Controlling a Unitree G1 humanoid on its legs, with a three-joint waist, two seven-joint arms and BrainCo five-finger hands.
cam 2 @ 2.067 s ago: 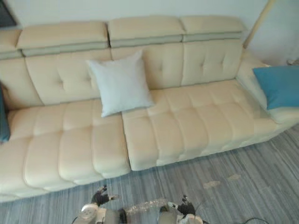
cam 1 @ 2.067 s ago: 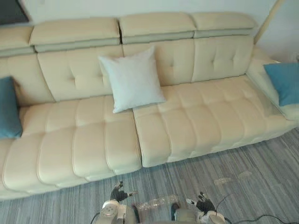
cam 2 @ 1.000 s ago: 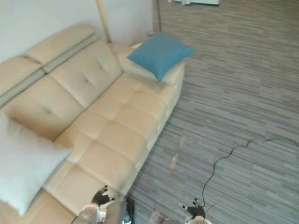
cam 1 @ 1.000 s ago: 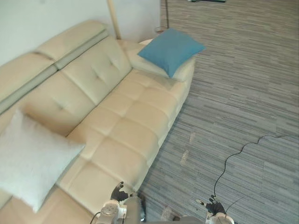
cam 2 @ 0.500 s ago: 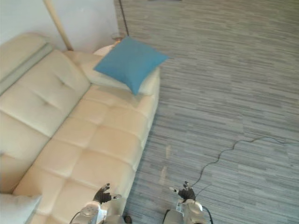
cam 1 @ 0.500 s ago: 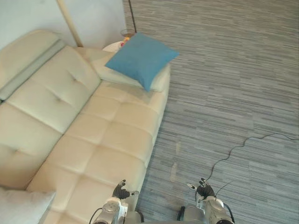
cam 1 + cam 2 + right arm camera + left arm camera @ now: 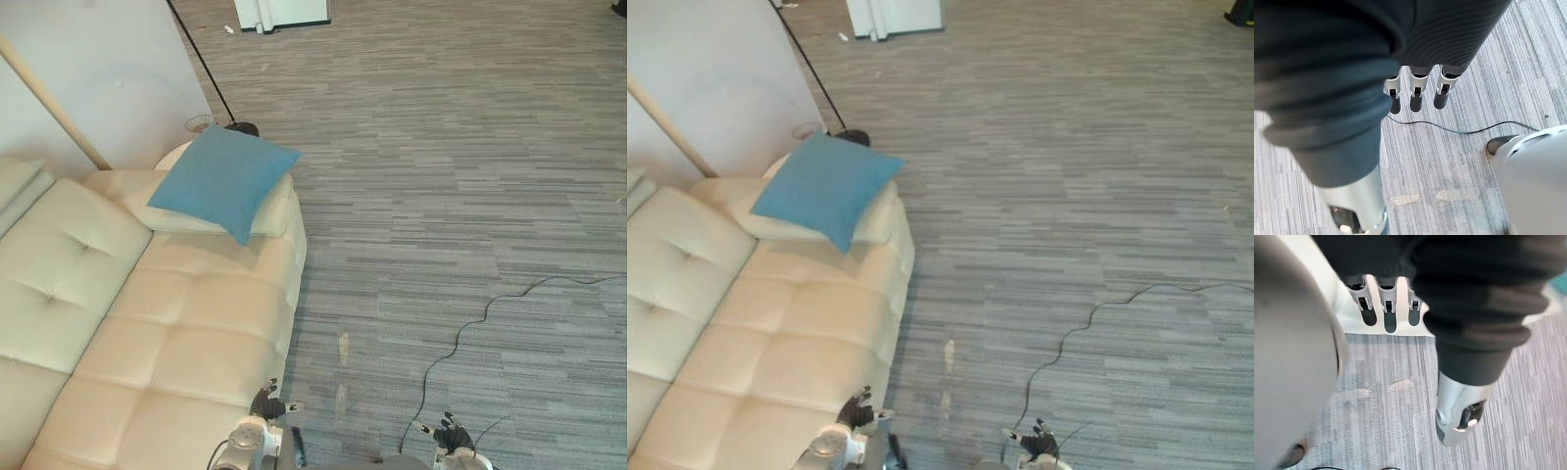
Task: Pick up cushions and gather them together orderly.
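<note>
While the blue cushion (image 7: 223, 181) lies flat and skewed across the armrest (image 7: 278, 206) of the cream sofa (image 7: 186, 323), in the upper left of the left eye view, it is well apart from both hands and untouched. Left hand (image 7: 266, 404) shows at the bottom edge, just beside the sofa's front corner; its own wrist view shows the fingers (image 7: 1390, 319) straight and spread, holding nothing. Right hand (image 7: 453, 434) shows at the lower right over the grey striped carpet (image 7: 441, 176), its fingers (image 7: 1417, 98) likewise straight and empty. Behind the cushion, a thin black stand (image 7: 205, 69) rises from its base on the floor and a pale wooden pole (image 7: 49, 101) leans against the white wall (image 7: 108, 59). Judged from this layout, the step in hand is the approach. The robot would do best to close in along the sofa's front edge until the cushion sits between the two hands. Both hands should stay wide until they reach opposite edges of it. A soft cushion is likely to sag from a one-corner pinch, so a two-sided hold should carry it flatter. It should be lifted straight up off the armrest before turning, so that it clears the stand and the pole behind.
</note>
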